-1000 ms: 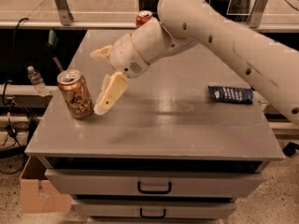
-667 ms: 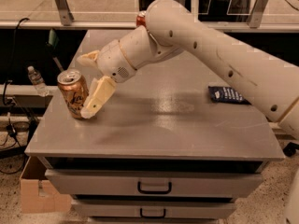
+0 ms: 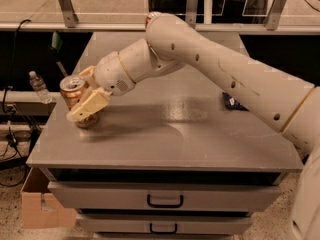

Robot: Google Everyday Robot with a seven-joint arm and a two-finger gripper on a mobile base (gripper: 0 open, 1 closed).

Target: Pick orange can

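Near the left edge of the grey cabinet top (image 3: pixel 165 134), the orange can (image 3: pixel 73 90) stood upright. We saw the gripper (image 3: pixel 76 95) reaching in from its right, fingers spread wide, one either side of the can's vertical axis, not yet clamped.

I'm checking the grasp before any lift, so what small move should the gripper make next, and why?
Probably close the gripper. Its open fingers straddle the orange can, which stands upright near the left edge of the table and looks not yet clamped.
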